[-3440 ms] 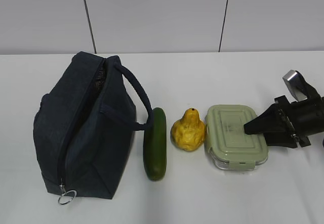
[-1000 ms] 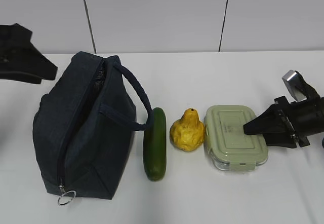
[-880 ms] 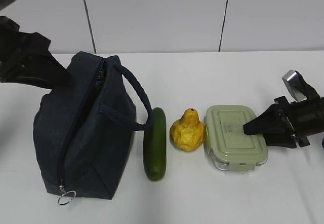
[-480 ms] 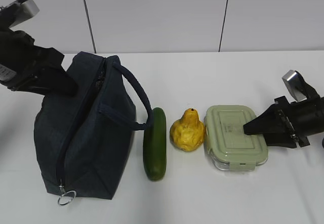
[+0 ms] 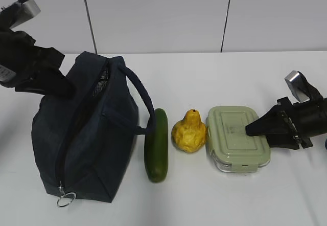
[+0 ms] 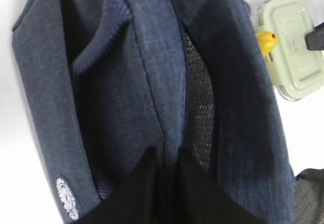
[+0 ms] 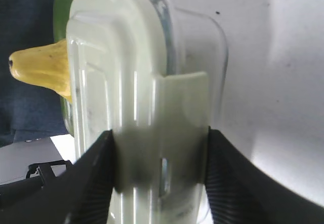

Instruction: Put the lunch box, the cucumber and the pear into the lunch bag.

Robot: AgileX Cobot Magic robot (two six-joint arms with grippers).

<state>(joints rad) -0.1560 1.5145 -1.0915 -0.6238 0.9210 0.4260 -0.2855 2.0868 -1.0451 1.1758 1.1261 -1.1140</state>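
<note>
Now | left gripper [image 6: 164, 155] pinched on lunch bag [image 5: 84, 129] rim | right gripper [image 7: 159, 133] clamps lunch box [image 5: 237, 138] on surface | cucumber [image 5: 156, 144], pear [image 5: 189, 131] between | risk: fabric slips, mouth closes

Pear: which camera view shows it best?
The exterior view: the whole pear stands between cucumber and lunch box. The right wrist view catches only its narrow neck beside the box; the left wrist view shows a small yellow bit past the bag.

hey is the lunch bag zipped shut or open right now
Open. The lunch bag gapes along its top, mesh lining showing inside, while the left gripper pinches one edge of the opening.
</note>
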